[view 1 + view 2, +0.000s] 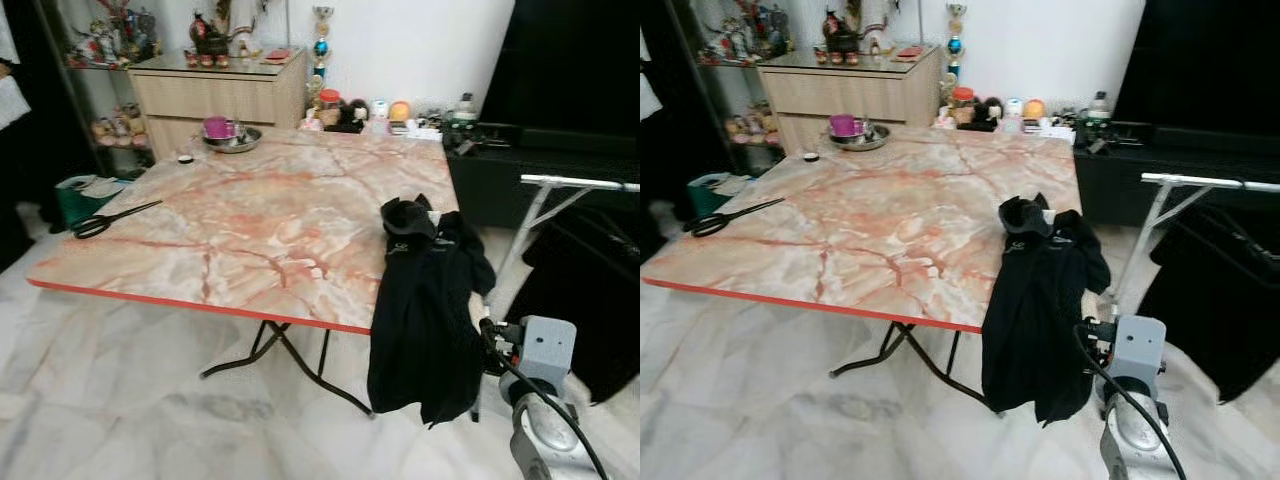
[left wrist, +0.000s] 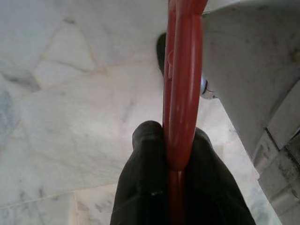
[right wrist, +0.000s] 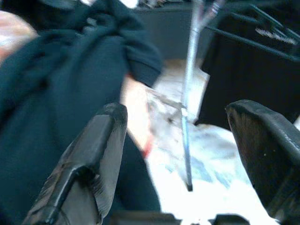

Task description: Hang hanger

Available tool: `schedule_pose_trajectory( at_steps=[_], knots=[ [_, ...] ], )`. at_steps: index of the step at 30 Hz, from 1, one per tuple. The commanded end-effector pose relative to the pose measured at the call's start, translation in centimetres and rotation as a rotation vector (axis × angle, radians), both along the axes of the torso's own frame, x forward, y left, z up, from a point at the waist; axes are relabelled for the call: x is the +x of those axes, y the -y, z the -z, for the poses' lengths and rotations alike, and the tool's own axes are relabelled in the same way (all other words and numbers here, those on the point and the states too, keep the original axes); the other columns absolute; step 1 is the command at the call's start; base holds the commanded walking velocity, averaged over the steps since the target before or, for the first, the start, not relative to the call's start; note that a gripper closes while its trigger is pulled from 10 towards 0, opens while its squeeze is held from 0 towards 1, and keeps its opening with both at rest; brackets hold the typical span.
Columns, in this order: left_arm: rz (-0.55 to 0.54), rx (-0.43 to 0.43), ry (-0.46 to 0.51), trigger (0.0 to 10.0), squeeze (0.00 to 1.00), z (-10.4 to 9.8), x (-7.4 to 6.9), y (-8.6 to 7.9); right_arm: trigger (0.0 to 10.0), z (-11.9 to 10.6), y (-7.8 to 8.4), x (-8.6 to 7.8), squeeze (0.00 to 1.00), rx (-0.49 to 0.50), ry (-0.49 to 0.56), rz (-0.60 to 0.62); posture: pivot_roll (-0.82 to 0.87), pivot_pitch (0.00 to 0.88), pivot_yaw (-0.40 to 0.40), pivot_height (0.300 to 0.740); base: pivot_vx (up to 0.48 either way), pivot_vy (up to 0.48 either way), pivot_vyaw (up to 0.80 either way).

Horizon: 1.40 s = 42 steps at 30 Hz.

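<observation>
Left gripper (image 2: 180, 154) pinches the red plastic hanger (image 2: 182, 84), low over pale marble floor (image 2: 70, 117). Right gripper (image 3: 180, 140) spread wide, near the black shirt (image 1: 425, 310) draped off the table's right edge. Risk: thin hanger could twist or slip from the pinch before reaching the grey metal rack (image 1: 575, 183) on the right.

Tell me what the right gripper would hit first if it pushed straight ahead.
Probably the black garment hanging off the table edge: it lies just beyond the right gripper and its open fingers. Depth is unclear; the rack's metal leg stands further back.
</observation>
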<state>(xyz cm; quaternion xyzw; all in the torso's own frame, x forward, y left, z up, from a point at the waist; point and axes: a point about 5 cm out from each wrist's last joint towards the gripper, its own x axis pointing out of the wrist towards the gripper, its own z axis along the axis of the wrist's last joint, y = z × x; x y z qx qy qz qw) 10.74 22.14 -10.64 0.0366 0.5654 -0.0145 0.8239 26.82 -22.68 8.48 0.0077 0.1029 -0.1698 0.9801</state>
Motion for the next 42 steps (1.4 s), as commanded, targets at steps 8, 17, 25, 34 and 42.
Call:
schedule_pose_trajectory(
  at_steps=[8, 17, 25, 34, 42],
  knots=[
    [0.032, 0.012, 0.019, 10.0, 0.0, -0.1, 0.5, 0.4, 10.0, 0.0, -0.8, 0.5, 0.0, -0.027, 0.038, -0.061, 0.08, 0.009, -0.032, 0.74, 0.0, -0.337, -0.36],
    [0.055, 0.022, 0.015, 10.0, 0.0, -0.1, 0.5, 0.4, 10.0, 2.9, -1.1, 0.4, 0.0, -0.033, -0.047, -0.11, 0.08, 0.0, -0.022, 0.74, 0.0, -0.48, 0.0],
    [0.062, 0.028, 0.014, 10.0, 0.0, -0.1, 0.5, 0.3, 10.0, 6.8, -1.3, -0.4, 0.0, -0.011, -0.177, -0.134, 0.09, 0.0, -0.017, 0.74, 0.0, -0.48, 0.0],
    [0.06, 0.049, 0.03, 10.0, 0.0, -0.2, 0.8, 0.1, 10.0, 10.5, -1.1, -1.6, 0.0, 0.028, -0.323, -0.126, 0.1, 0.0, -0.011, 0.74, 0.0, -0.48, 0.0],
    [0.145, 0.141, 0.123, 10.0, 0.0, -0.7, 1.9, -0.1, 10.0, 14.0, -1.6, -4.8, 0.0, 0.034, -0.547, -0.174, 0.11, 0.013, -0.008, 0.74, 0.0, -0.48, 0.0]
  ],
)
